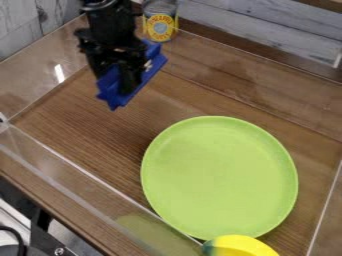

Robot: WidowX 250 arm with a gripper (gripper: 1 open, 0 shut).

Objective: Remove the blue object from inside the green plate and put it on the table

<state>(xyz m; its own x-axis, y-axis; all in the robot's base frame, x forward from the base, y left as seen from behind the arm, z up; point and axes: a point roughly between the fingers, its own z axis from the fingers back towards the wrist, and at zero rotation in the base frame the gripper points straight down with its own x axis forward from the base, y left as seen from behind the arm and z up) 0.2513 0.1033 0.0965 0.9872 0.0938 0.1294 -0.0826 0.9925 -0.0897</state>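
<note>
Above the table [201,85], the tool [118,72] clamps the blue object [130,78], its length running from upper right to lower left in the view.

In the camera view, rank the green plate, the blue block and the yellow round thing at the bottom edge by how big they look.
1. Green plate, by far the largest.
2. Blue block, held in the claw.
3. Yellow round thing. It is cut off by the frame edge, so its rank against the block is unsure.
</note>
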